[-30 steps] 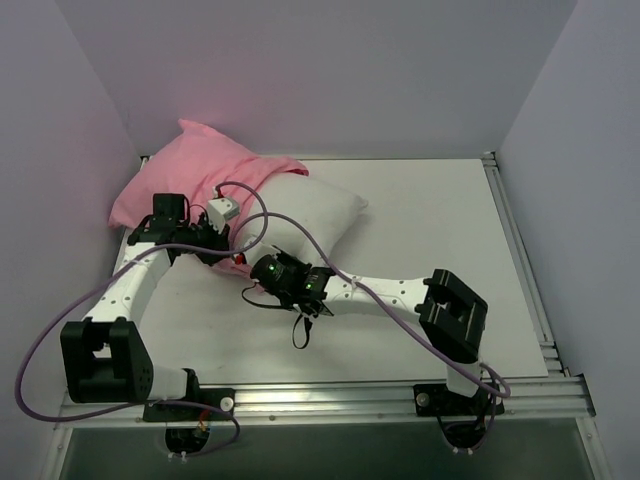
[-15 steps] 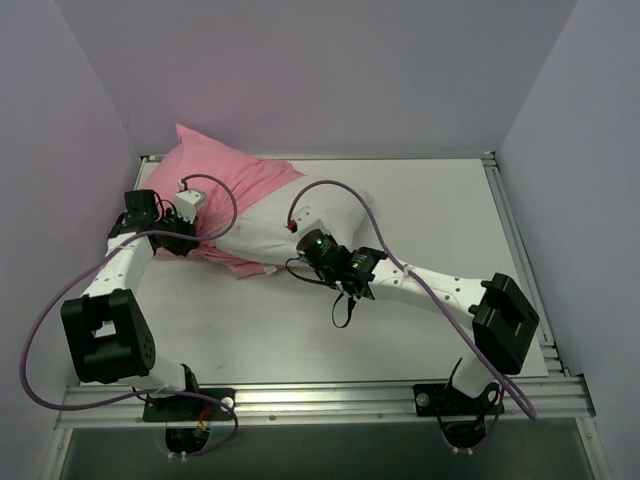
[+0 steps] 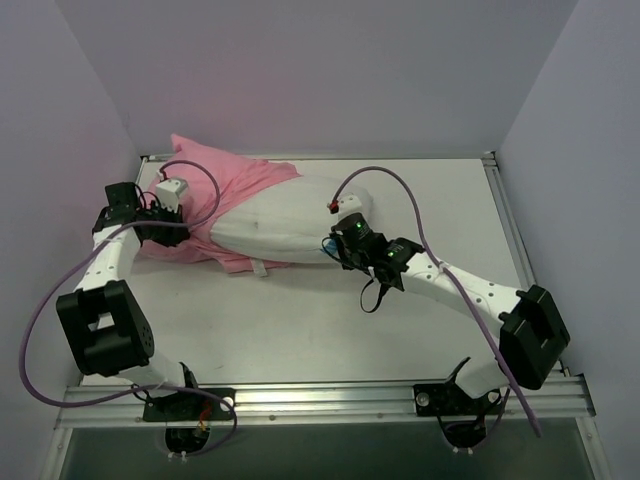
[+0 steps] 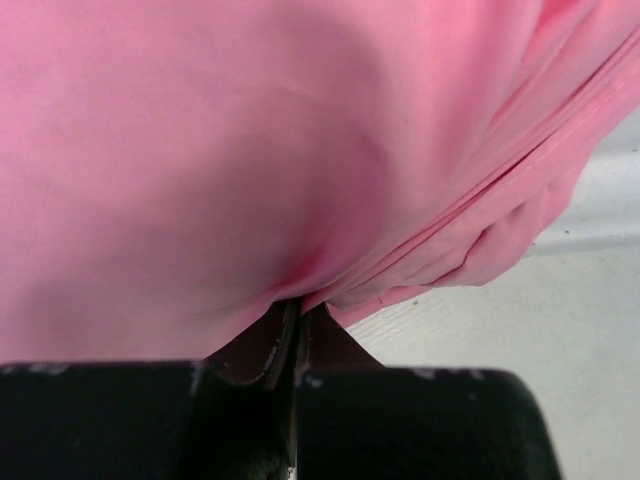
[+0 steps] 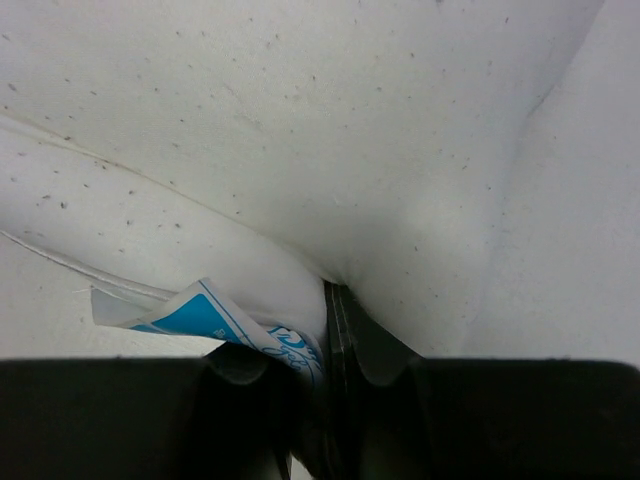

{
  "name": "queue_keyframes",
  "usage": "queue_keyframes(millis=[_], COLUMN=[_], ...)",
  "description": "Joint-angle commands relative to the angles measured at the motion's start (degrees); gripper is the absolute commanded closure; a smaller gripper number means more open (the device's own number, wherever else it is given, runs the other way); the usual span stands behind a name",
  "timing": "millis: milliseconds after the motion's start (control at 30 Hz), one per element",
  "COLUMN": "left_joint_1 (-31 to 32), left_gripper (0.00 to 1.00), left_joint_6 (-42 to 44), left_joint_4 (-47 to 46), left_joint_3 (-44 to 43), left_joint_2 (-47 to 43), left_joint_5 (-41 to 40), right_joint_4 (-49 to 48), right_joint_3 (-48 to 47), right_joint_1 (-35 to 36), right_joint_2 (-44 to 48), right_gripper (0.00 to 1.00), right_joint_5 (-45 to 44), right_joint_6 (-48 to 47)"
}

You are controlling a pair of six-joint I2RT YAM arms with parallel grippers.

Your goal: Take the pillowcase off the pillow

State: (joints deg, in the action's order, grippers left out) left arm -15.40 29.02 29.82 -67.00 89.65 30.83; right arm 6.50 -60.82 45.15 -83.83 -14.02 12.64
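Pillow partly out of pink case – both grippers clamped

Top view: pillow (image 3: 285, 222) is a plump, white, elongated cushion lying across the far-left part of the table (image 3: 450, 200). Its left end sits inside the pink pillowcase (image 3: 235, 178); the right part is bare. The pillowcase is soft and crumpled, bunched toward the far-left corner by the wall. The left gripper (image 3: 188, 228) is at the case's near-left edge. The right gripper (image 3: 336, 246) is at the pillow's right end.

Left wrist: black fingers of the left gripper (image 4: 297, 310) are pressed together on a pinch of the pillowcase (image 4: 250, 150). The cloth is smooth and matte, with folds fanning out to the right into a rolled hem. Pale table (image 4: 570, 340) shows at lower right.

Right wrist: the right gripper (image 5: 335, 300) is clamped on a tuck of the pillow (image 5: 300, 120) – white fabric peppered with small dark flecks, with a raised seam line running across the left. A blue-and-white tag (image 5: 215, 315) sticks out just beside the left finger.
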Motion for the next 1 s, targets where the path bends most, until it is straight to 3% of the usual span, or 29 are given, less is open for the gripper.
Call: queue_keyframes(millis=[0,100,233,267,367,600,700,800,833,900,933,967], left_joint_1=[-3.5,1.2,4.6,5.1,6.5,7.0,7.5,7.6,7.6,7.8,7.8,7.8], left_gripper=[0.98,0.98,0.98,0.98,0.98,0.98,0.98,0.97,0.96,0.92,0.89,0.86], left_joint_6=[0.1,1.2,3.5,4.0,4.6,7.0,8.2,9.0,10.2,11.7,13.2,14.0], left_joint_4=[-3.8,-4.7,-3.2,-2.5,-1.5,2.7,3.8,5.0,6.7,8.7,10.3,11.2], left_joint_3=[-0.4,6.9,12.9,14.3,15.8,16.1,16.5,16.1,15.5,14.7,14.4,13.7], left_joint_2=[-7.4,-13.2,-16.5,-17.0,-18.3,-18.9,-19.3,-19.6,-19.7,-19.9,-20.0,-20.1], left_joint_5=[-1.6,-1.6,0.4,1.1,2.7,7.0,7.6,8.5,9.2,11.2,11.6,12.0], right_joint_4=[12.2,12.9,13.3,15.2,19.1,20.1,16.1,12.0,11.3,10.7,10.4,10.5], right_joint_3=[2.3,1.9,0.4,-0.3,-3.2,-17.7,-24.3,-28.6,-29.7,-32.3,-32.8,-33.1], right_joint_1=[-3.8,-3.9,-4.7,-4.5,-4.4,-3.9,-3.5,-3.7,-3.7,-4.4,-4.5,-4.5], right_joint_2=[4.1,5.3,6.6,6.3,6.5,9.0,4.1,-3.8,-5.9,-12.6,-14.6,-16.5], right_gripper=[1.00,1.00,1.00,0.73,0.41,0.30,0.30,0.46,0.62,0.78,0.92,0.97], right_joint_5=[-8.0,-6.6,10.7,12.2,12.5,17.1,16.7,11.2,9.5,7.2,7.0,7.1], right_joint_6=[0.5,0.7,-3.3,-3.6,-3.1,-1.2,0.4,2.6,3.7,4.2,4.4,5.1])
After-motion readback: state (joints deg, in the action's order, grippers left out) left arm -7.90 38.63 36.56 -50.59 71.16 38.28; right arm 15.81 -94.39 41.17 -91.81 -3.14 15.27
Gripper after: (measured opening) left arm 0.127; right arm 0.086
